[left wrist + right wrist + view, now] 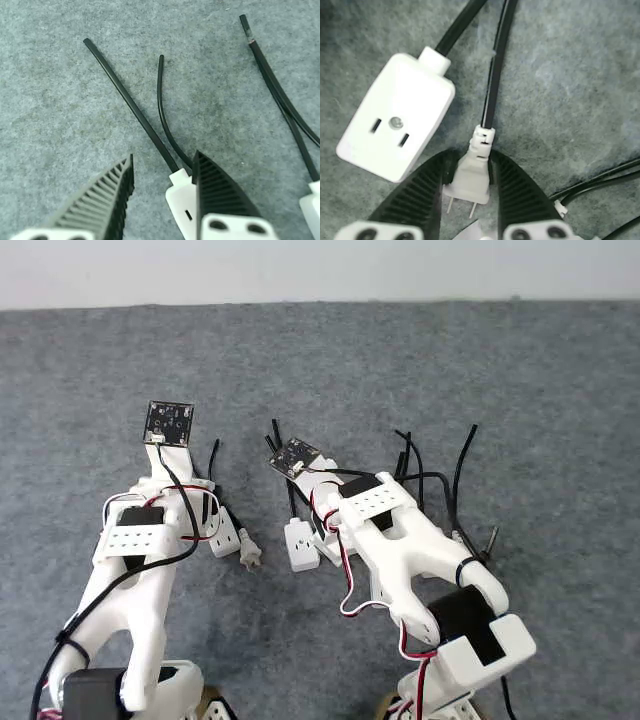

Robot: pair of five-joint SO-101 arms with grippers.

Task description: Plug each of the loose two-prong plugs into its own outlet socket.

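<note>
Grey felt surface [520, 380], with a white wall [320, 270] at twelve o'clock. The left gripper [163, 156] is half open; the right gripper [472, 156] clamps a plug [470, 177].

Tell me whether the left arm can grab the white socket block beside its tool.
Likely yes: the left tool is open, and the white socket block lies between its fingers, close against one.
</note>
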